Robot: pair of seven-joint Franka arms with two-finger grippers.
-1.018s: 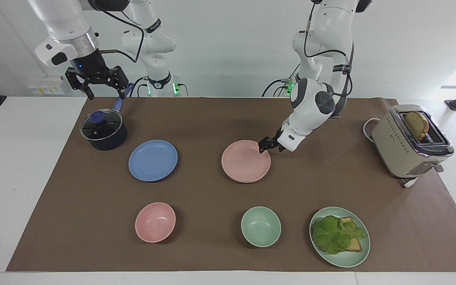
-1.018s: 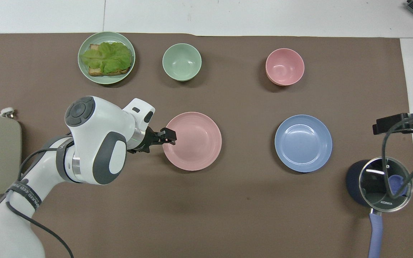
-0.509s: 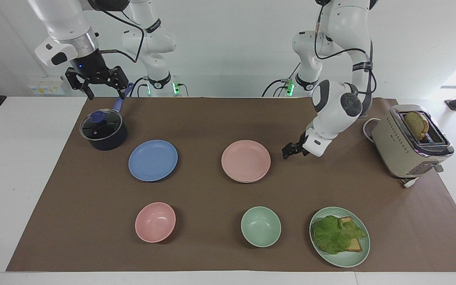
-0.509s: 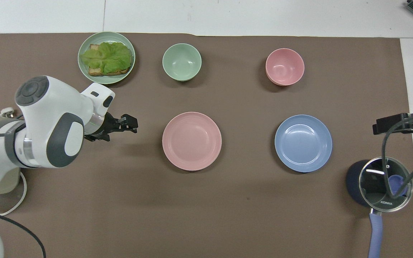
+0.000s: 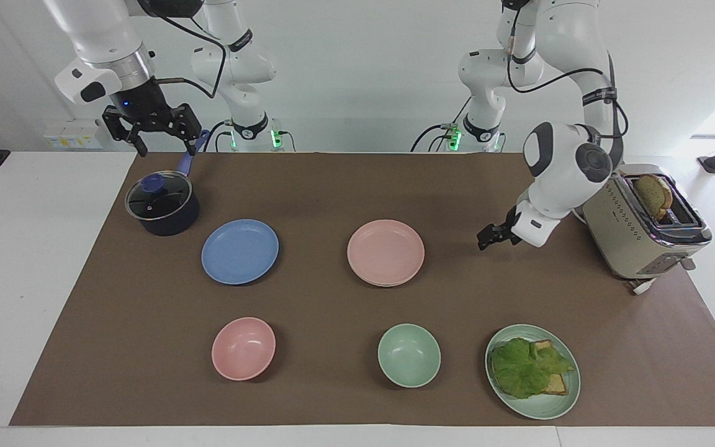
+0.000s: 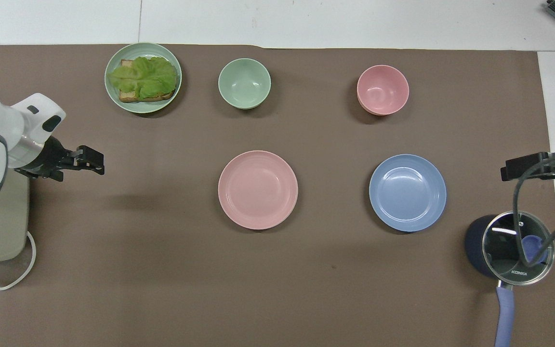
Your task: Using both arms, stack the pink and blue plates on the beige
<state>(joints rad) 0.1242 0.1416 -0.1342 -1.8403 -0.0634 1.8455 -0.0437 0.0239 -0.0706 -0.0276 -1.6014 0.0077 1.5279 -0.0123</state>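
You see pink plate (image 5: pixel 385 252) on a beige one | blue plate (image 5: pixel 239 251) apart beside it | left gripper (image 5: pixel 486 236) empty, fingers wide, over mat | right gripper (image 5: pixel 151 133) spread wide above pot (image 5: pixel 162 203)

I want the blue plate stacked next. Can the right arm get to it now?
Probably yes. The right gripper hangs open and empty above the saucepan, and the blue plate lies bare beside that pan with nothing on it. The pan is the only thing close enough to bump.
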